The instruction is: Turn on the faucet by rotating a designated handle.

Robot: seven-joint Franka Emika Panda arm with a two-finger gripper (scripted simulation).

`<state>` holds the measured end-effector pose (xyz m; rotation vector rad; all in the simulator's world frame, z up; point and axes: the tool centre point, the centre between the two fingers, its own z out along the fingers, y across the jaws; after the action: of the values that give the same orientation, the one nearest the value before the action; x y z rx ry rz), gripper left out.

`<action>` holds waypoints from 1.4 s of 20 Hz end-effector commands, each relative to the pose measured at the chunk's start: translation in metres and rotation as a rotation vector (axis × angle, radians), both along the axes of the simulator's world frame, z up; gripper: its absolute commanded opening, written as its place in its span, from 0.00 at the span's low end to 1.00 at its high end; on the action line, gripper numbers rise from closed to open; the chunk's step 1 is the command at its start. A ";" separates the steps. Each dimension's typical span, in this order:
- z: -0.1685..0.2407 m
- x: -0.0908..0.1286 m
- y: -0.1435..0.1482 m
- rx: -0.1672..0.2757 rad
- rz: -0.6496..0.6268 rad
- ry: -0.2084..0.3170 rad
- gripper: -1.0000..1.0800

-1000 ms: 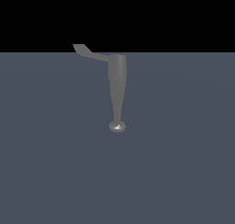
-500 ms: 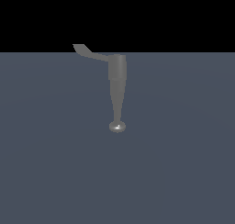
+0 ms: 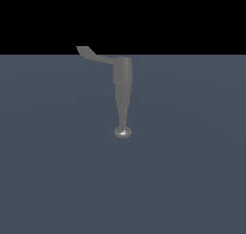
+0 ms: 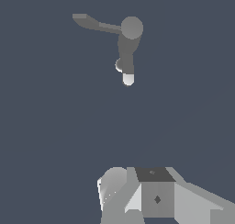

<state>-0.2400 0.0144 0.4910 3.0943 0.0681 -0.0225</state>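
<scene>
- You have not reached the faucet (image 3: 122, 87) yet; it stands alone on the grey floor (image 3: 192, 180).
- Its handle (image 3: 93, 55) juts toward the exterior view's left, untouched.
- Your gripper (image 4: 151, 195) sits well apart from it; I cannot tell whether the fingers are spread.
- Approach, contact and rotation all remain.

only the wrist view shows any of the robot: the gripper (image 4: 151, 195), cut off by the frame edge. it is built of blocky, faceted pieces in white and pale grey. a darker grey square panel sits at its middle, bearing a small dark diamond mark. a rounded, light grey, cylinder-like part bulges beside it.
</scene>
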 end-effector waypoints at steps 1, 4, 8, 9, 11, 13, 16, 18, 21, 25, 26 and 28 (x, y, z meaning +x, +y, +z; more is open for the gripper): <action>-0.001 0.005 0.001 0.003 -0.026 -0.001 0.00; -0.003 0.014 0.003 0.007 -0.069 -0.003 0.00; -0.007 0.028 0.006 0.013 -0.142 -0.006 0.00; -0.009 0.032 0.007 0.015 -0.164 -0.007 0.00; -0.012 0.041 0.009 0.019 -0.209 -0.009 0.00; -0.015 0.050 0.012 0.022 -0.256 -0.010 0.00; -0.020 0.064 0.015 0.027 -0.326 -0.011 0.00; -0.024 0.073 0.018 0.030 -0.373 -0.012 0.00; -0.030 0.086 0.021 0.034 -0.444 -0.013 0.00; -0.039 0.104 0.026 0.038 -0.539 -0.015 0.00; -0.041 0.108 0.028 0.039 -0.563 -0.015 0.00; -0.046 0.117 0.030 0.041 -0.611 -0.015 0.00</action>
<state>-0.1299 0.0428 0.4487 3.0301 -0.8215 -0.0185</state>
